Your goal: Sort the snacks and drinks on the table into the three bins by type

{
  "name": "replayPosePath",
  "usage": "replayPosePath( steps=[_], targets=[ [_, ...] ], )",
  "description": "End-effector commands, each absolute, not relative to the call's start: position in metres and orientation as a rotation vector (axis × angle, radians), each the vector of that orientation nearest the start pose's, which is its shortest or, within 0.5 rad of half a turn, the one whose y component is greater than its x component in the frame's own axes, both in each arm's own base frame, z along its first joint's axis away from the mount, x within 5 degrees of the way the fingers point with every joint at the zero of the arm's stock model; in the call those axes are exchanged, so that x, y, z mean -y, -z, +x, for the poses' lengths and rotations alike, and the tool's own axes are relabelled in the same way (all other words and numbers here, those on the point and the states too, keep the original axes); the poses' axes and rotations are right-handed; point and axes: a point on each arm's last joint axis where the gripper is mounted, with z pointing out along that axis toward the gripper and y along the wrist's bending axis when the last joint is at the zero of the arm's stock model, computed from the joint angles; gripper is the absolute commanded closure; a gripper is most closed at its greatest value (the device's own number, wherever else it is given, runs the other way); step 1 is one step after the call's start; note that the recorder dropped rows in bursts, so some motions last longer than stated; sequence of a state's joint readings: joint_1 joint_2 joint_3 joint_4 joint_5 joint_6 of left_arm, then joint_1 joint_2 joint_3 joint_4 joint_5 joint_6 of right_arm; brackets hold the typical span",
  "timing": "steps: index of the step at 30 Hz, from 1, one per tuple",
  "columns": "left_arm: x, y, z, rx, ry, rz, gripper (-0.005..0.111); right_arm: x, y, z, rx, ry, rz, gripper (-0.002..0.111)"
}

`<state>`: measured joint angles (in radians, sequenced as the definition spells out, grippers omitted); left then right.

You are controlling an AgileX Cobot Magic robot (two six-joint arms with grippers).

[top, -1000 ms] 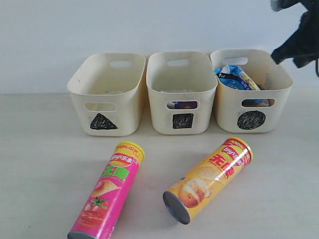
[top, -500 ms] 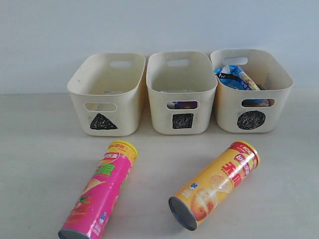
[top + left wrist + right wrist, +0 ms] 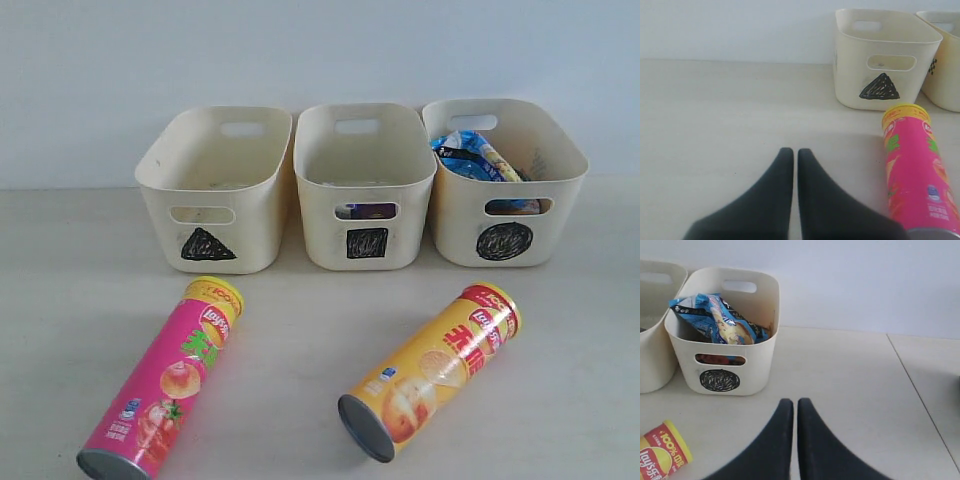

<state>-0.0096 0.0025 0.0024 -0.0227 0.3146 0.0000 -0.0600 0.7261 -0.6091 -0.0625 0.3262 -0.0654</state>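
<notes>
Two chip tubes lie on the table: a pink tube at the left front and a yellow tube at the right front. Behind them stand three cream bins: triangle bin, square bin, circle bin. Blue-white packets fill the circle bin; a dark purple pack shows through the square bin's slot. My left gripper is shut and empty, left of the pink tube. My right gripper is shut and empty, right of the circle bin. Neither gripper shows in the exterior view.
A white wall rises close behind the bins. In the right wrist view a seam runs across the table to the gripper's right, and the yellow tube's red cap end lies near the circle bin.
The pink tube has rolled left and swung so its base points further left. The yellow tube shifted slightly right, then stayed. The dark arm at the top right has left the exterior view.
</notes>
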Motion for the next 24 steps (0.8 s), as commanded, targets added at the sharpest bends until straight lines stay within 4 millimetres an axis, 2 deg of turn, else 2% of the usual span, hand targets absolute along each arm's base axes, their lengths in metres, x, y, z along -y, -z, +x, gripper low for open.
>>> replayPosePath(
  steps=[1, 2, 7, 11, 14, 16, 20, 24],
  targets=[
    [0.001, -0.185, 0.054, -1.791, 0.035, -0.011, 0.102, 0.008, -0.313, 0.122, -1.860, 0.112, -0.024, 0.107],
    [0.001, -0.185, 0.054, -1.791, 0.035, -0.011, 0.102, 0.007, -0.311, 0.113, -1.860, 0.112, -0.023, 0.107],
    [0.001, -0.185, 0.054, -1.791, 0.035, -0.011, 0.102, 0.007, -0.313, 0.098, -1.852, 0.135, -0.044, 0.107],
    [0.001, -0.185, 0.054, -1.791, 0.035, -0.011, 0.102, 0.006, -0.315, 0.098, -1.823, 0.103, -0.026, 0.107],
    [0.001, -0.185, 0.054, -1.791, 0.035, -0.011, 0.102, 0.005, -0.297, 0.095, -1.801, 0.075, -0.007, 0.107],
    [0.001, -0.185, 0.054, -1.791, 0.035, -0.011, 0.102, 0.004, -0.274, 0.080, -1.711, 0.072, 0.002, 0.107],
    [0.001, -0.185, 0.054, -1.791, 0.035, -0.011, 0.102, 0.003, -0.244, 0.060, -1.647, 0.068, 0.006, 0.107],
    [0.001, -0.185, 0.054, -1.791, 0.035, -0.011, 0.102, 0.002, -0.228, 0.050, -1.626, 0.072, 0.001, 0.107]
  ],
)
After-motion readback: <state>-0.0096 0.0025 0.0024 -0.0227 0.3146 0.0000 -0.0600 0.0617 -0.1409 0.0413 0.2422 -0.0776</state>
